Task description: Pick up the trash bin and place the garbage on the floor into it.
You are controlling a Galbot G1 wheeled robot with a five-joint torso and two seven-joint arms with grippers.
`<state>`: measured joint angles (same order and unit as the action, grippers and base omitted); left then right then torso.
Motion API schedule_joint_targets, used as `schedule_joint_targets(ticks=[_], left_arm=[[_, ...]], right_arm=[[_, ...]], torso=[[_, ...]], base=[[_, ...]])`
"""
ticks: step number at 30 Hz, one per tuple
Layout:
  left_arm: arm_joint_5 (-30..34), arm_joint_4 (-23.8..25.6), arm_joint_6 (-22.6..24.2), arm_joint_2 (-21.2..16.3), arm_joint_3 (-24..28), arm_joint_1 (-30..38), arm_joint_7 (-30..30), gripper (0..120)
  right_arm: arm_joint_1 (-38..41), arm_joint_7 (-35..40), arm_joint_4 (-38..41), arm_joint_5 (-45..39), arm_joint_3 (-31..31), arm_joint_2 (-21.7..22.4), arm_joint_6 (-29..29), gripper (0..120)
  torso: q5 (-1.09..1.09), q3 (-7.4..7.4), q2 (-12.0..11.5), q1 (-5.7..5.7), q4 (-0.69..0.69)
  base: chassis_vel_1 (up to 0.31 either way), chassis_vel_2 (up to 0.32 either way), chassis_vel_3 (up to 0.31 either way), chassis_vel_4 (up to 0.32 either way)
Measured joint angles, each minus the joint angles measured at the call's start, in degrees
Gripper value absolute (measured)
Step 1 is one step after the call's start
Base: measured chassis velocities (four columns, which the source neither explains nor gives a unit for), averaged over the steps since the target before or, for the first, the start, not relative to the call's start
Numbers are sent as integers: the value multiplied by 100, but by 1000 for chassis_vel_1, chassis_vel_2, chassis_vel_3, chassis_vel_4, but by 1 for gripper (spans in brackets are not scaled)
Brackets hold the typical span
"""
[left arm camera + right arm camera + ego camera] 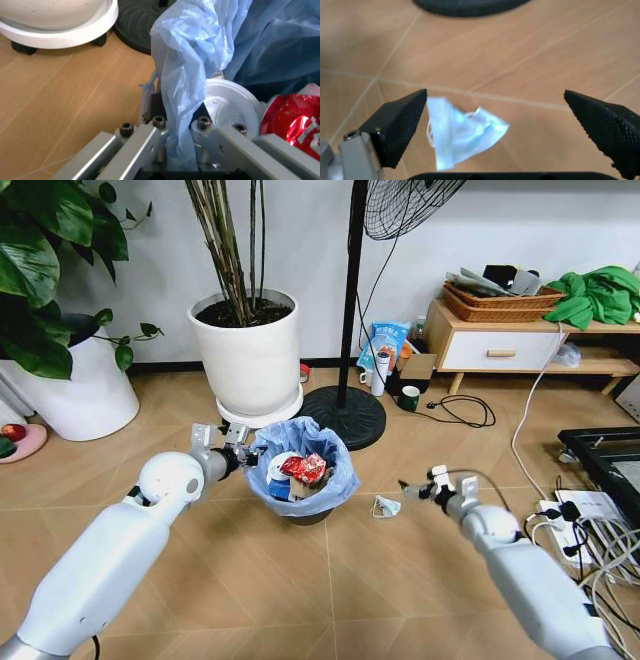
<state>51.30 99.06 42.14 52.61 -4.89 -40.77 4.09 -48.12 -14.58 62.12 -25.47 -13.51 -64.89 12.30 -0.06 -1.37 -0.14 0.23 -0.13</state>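
The trash bin [300, 502], small and black with a crinkled light-blue bag, sits in the middle of the wooden floor [260, 580]. Inside lie a crushed red can [305, 468] and a white lid [279, 465]. My left gripper [235, 453] is shut on the bin's left rim. The left wrist view shows the left gripper [177, 150] pinching the bag [195, 56] beside the lid [225, 105] and the can [295, 123]. One piece of garbage, a pale blue face mask [386, 506], lies right of the bin. My right gripper [415, 488] hovers open over the mask [462, 131].
A white plant pot [250, 360] on castors and a black fan base [345, 415] stand just behind the bin. A bigger pot [70, 395] is at far left. Cables and a power strip [585, 525] crowd the right. A low cabinet [520, 345] lines the back wall.
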Motion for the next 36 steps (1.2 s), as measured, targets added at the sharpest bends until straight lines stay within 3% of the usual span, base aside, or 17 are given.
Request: schedule_joint_targets(ticks=[14, 31, 36], left_arm=[[7, 32, 0, 27, 30, -17, 35, 0], [27, 110, 0, -67, -61, -90, 53, 0], [29, 113, 0, -53, -66, -91, 46, 0]], right_arm=[[789, -176, -1732, 773, 31, -1050, -545, 100], [1244, -199, -2855, 1514, -332, -1465, -734, 100], [1279, -197, -2929, 1582, -358, -1475, -738, 90]], torso=[[-1, 0, 0, 0, 1], [1, 0, 0, 0, 0], [0, 0, 0, 0, -1]], base=[[0, 0, 0, 0], [0, 0, 0, 0], [0, 0, 0, 0]])
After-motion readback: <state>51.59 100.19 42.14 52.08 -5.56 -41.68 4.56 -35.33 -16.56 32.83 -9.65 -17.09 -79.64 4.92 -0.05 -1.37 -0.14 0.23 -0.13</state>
